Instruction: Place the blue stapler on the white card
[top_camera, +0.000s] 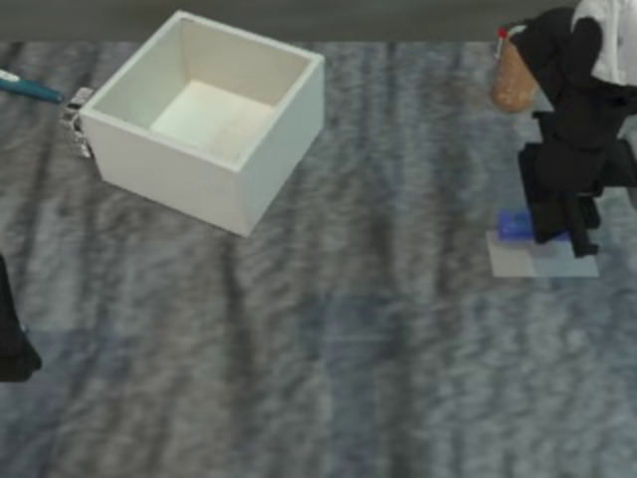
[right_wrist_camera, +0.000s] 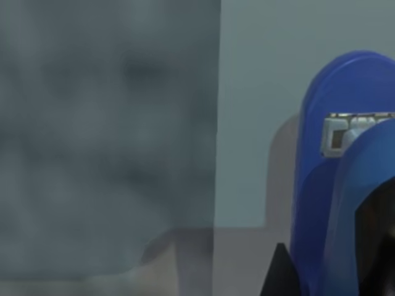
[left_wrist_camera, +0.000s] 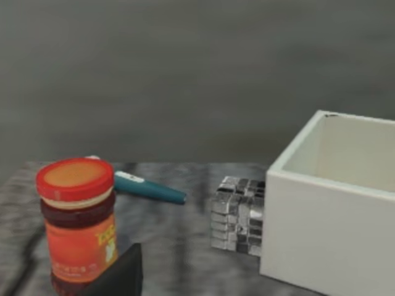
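Blue plastic is showing beside our right gripper (top_camera: 559, 231): the blue stapler (top_camera: 515, 224) is at the white card (top_camera: 518, 261) at the right side of the table (top_camera: 348, 339), its free end sticking out toward the left from under the black jaws. In the right wrist view the blue stapler (right_wrist_camera: 345, 154) is along the right edge, with a metal insert visible in its rounded end and the pale white card (right_wrist_camera: 259, 111) flat beneath it. We are hovering directly over the card, and the jaws appear to be around the stapler, though we cannot tell from these views whether they are clamping it or standing apart.

Our left arm (top_camera: 12, 339) is sitting parked at the table's left edge. Its wrist camera is looking at a red-lidded jar (left_wrist_camera: 77, 225), a teal pen (left_wrist_camera: 148, 189), a small clear block (left_wrist_camera: 237, 216) and the white box (left_wrist_camera: 333, 209). From above, the white box (top_camera: 209, 124) is standing toward the far left, well apart from the card, and a tan bottle (top_camera: 514, 75) is standing behind our right arm.
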Robot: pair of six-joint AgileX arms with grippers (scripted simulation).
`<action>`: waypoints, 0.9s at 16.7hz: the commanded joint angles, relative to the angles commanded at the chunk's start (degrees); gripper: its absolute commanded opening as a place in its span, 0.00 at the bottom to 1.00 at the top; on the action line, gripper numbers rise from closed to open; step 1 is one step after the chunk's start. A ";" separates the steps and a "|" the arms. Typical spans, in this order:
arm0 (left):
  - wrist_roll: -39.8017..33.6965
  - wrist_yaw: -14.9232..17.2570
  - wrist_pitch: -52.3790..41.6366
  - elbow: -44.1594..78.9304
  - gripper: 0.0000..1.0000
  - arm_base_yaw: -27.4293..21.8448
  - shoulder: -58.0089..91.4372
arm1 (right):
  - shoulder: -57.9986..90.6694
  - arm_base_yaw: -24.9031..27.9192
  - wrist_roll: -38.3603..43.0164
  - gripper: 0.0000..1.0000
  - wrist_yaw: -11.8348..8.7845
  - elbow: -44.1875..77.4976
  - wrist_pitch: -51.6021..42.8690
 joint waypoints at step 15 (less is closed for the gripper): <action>0.00 0.00 0.00 0.00 1.00 0.00 0.00 | 0.86 0.02 0.00 0.68 0.00 -2.58 2.80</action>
